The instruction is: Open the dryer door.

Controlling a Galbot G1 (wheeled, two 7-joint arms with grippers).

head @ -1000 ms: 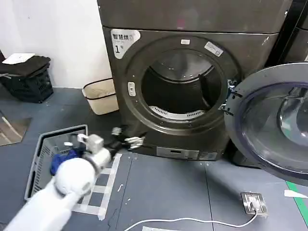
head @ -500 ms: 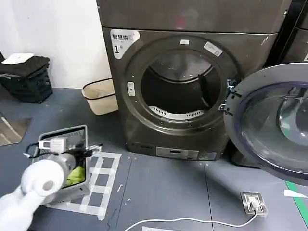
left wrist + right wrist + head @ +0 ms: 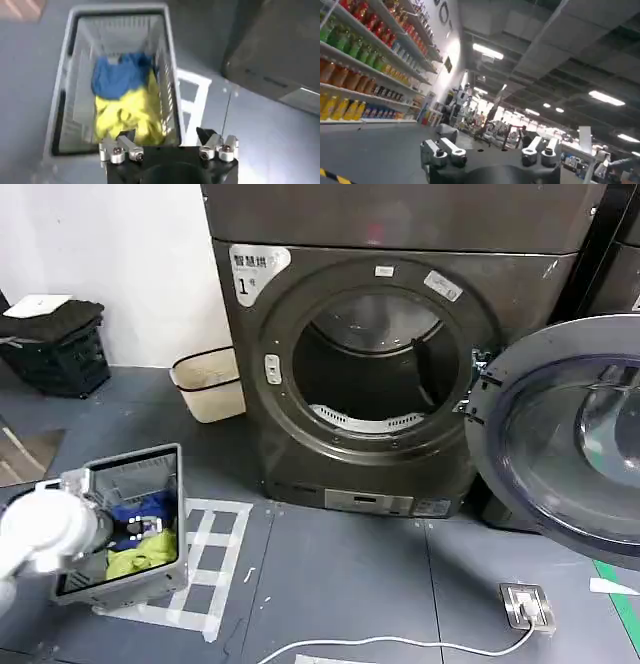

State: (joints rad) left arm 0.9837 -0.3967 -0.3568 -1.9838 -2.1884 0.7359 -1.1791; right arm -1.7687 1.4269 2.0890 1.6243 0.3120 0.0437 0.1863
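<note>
The dryer door [image 3: 560, 444] stands swung wide open to the right of the grey machine [image 3: 400, 224] stickered "1" [image 3: 250, 269], its chrome ring and dark glass facing me. The drum opening [image 3: 375, 374] is fully exposed and looks empty. My left arm [image 3: 40, 529] is low at the far left, well away from the door. In the left wrist view the left gripper [image 3: 165, 136] is open above a basket, with nothing between its fingers. The right gripper [image 3: 492, 142] is open too, pointing up at a ceiling and shelves.
A grey laundry basket [image 3: 165, 459] with blue and yellow clothes [image 3: 125, 100] sits on the floor at the left, beside a white tape grid [image 3: 215, 554]. A beige bin [image 3: 205, 384] and black crate [image 3: 55, 344] stand by the wall. A metal floor socket lies at the right.
My left arm has pulled back from the dryer's front, down and leftward to the basket. The door has stayed open in the same place.
</note>
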